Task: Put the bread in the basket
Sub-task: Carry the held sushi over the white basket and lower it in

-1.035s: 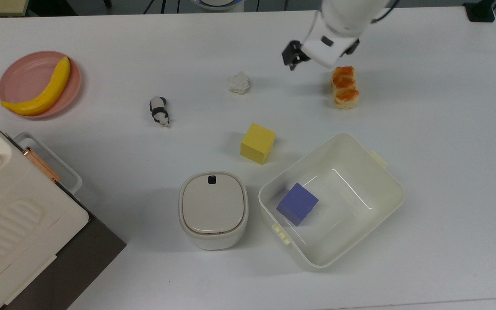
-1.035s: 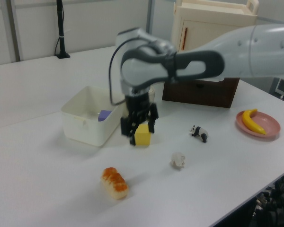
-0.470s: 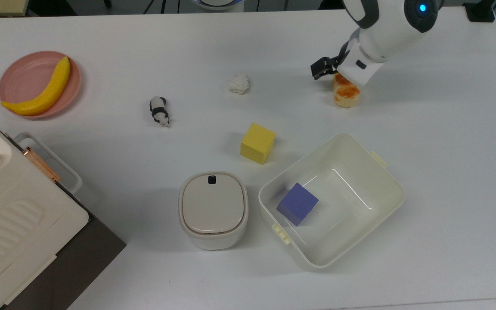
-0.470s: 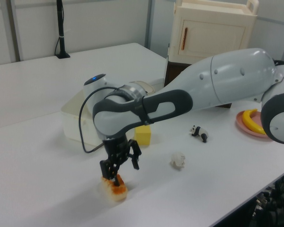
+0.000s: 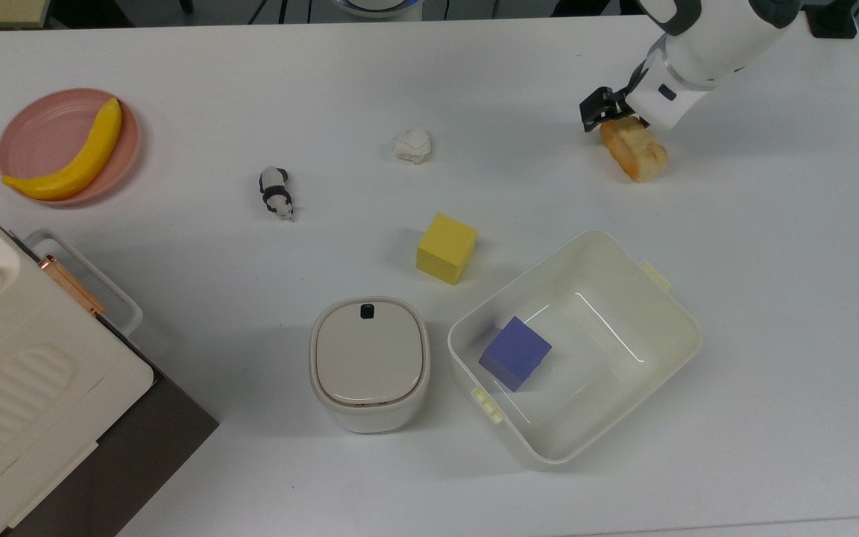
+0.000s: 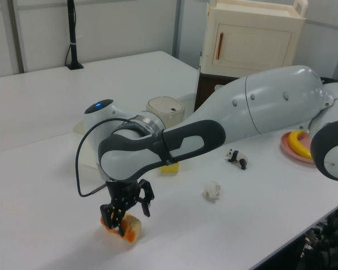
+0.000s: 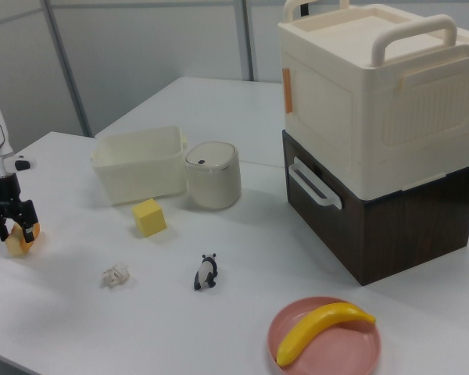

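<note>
The bread lies tilted near the top view's upper right, its pale side facing up and one end under my wrist. My gripper stands over that end with its fingers open astride the loaf. In the left view the fingers straddle the bread low on the table, with my gripper around its middle. At the right view's left edge the bread sits between the fingers of my gripper. The basket, a cream tub, stands toward the top view's bottom, apart from the loaf, and holds a purple cube.
A yellow cube sits between the bread and the basket's left corner. A white lidded container stands left of the basket. A white wad, a toy panda and a banana on a pink plate lie farther left. A cream cabinet fills the lower-left corner.
My gripper came down from the top view's left onto the bread and stayed open around it. The loaf then shifted toward the top view's right and turned onto its side.
</note>
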{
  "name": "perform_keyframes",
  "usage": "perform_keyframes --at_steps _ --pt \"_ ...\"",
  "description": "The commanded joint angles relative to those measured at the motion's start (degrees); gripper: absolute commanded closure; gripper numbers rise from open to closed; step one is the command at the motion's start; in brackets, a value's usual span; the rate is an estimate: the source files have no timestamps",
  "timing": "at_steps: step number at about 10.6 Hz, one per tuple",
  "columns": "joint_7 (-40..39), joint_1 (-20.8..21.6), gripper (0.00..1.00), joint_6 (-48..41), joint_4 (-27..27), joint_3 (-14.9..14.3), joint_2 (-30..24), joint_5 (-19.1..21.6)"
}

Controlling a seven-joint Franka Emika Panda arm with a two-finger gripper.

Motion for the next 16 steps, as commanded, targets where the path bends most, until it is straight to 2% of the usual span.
perform_keyframes --at_steps 1,2,4,6,9,11,12,13,14,15,16 --pt "1.24 2.27 0.54 0.81 0.64 -0.9 0.59 -0.12" --pt "1.32 2.18 0.97 1.24 0.81 -0.9 0.59 -0.12" --pt "1.32 1.83 1.0 2.47 1.17 -0.9 0.5 -0.12" --pt "0.88 0.0 1.0 1.95 4.49 -1.78 -0.9 -0.21" --pt "-0.35 -9.91 1.0 1.95 14.67 -1.69 -3.63 -1.61" --pt "-0.35 -15.2 0.98 4.48 17.86 -1.69 -3.11 -1.62" --pt "0.17 -16.18 0.72 8.15 17.52 -1.69 -3.02 -1.7" --pt "1.31 -16.36 0.14 10.36 17.52 -1.78 -1.8 -1.7" --pt "4.19 -16.71 0.0 12.13 17.6 -1.78 -0.74 -3.97" --pt "7.44 -16.89 0.0 15.19 17.43 -1.69 -0.56 -6.16" --pt "9.91 -16.89 0.0 16.44 17.08 -1.69 -0.29 -6.62"
